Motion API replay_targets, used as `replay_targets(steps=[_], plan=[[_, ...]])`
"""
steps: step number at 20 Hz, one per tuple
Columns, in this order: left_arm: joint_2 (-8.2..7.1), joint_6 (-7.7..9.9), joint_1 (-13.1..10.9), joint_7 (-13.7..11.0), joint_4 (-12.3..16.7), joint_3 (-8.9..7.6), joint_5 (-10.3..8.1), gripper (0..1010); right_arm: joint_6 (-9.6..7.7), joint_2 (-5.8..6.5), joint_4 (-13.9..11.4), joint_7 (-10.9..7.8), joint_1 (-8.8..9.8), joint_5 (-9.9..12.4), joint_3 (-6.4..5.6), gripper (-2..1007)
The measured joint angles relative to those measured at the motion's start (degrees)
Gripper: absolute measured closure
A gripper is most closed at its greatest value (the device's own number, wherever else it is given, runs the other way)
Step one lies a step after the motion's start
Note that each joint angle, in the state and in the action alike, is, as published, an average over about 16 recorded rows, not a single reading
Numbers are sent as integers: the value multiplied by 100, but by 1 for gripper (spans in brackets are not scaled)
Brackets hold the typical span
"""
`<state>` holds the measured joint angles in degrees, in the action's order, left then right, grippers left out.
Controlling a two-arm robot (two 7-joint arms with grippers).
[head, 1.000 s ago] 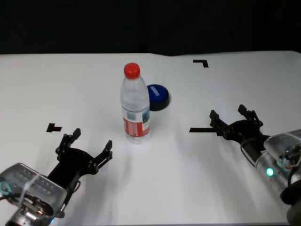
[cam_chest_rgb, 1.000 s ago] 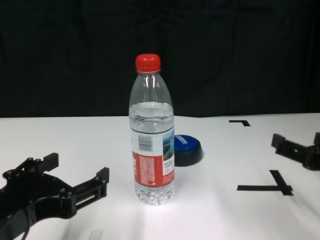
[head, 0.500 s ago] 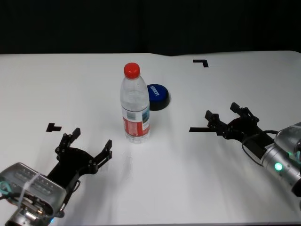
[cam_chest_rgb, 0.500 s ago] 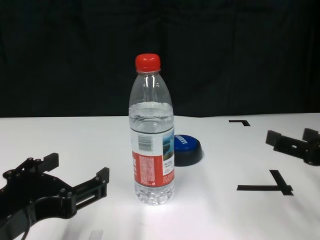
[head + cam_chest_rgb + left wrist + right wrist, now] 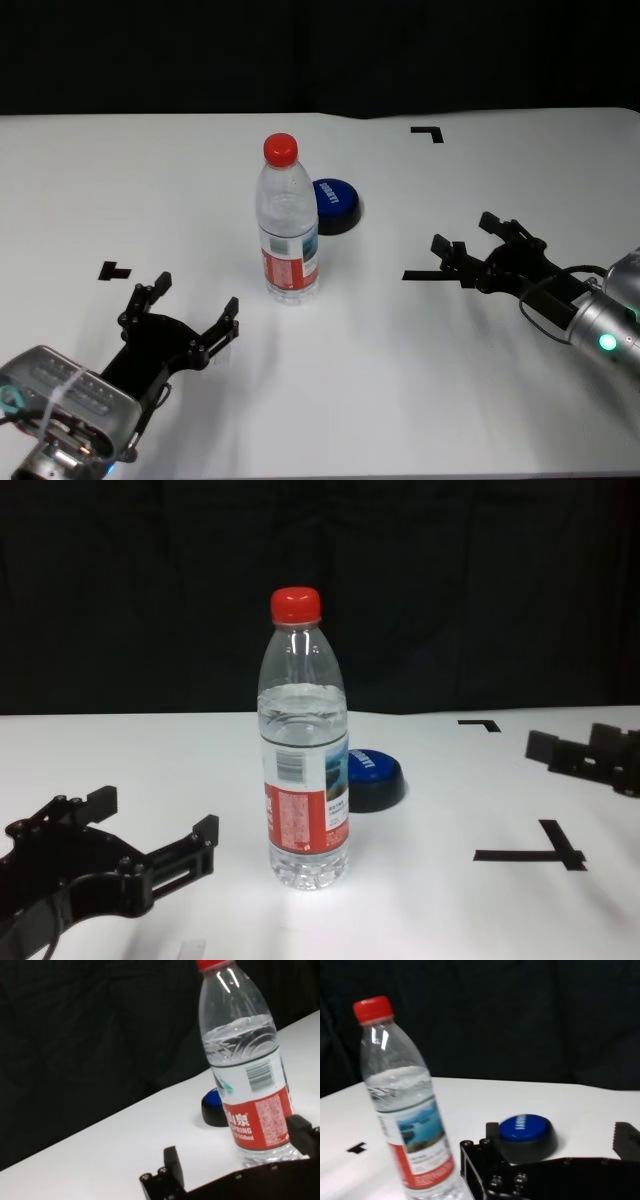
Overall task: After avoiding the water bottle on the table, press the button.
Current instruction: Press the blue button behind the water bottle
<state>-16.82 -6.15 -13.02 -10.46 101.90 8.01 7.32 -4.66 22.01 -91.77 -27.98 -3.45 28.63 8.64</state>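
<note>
The water bottle (image 5: 288, 225) stands upright mid-table, clear with a red cap and a red, white and blue label; it also shows in the chest view (image 5: 305, 750). The blue button (image 5: 335, 203) sits just behind it to the right, on a black base, partly hidden by the bottle in the chest view (image 5: 375, 778). My right gripper (image 5: 463, 233) is open and empty, low over the table to the right of the button and bottle, pointing toward them. My left gripper (image 5: 195, 297) is open and empty at the front left, short of the bottle.
The white table (image 5: 400, 350) bears black tape marks: a corner (image 5: 428, 132) at the back right, a T (image 5: 113, 270) at the left, and a T (image 5: 420, 275) under my right gripper. A black backdrop lies behind the far edge.
My right gripper has moved a little left and forward, toward the button, with its fingers still open. The left arm, bottle and button have not moved.
</note>
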Motion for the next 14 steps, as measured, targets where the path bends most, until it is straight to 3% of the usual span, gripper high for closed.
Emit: replay_targets(steps=[7,14], plan=[[0,0,0,0,0,0,0,7,-76,233,78,-319,-207,102,265,2],[0,0,0,0,0,0,0,7,-26,451,240,-532,-442,-3,608,2]])
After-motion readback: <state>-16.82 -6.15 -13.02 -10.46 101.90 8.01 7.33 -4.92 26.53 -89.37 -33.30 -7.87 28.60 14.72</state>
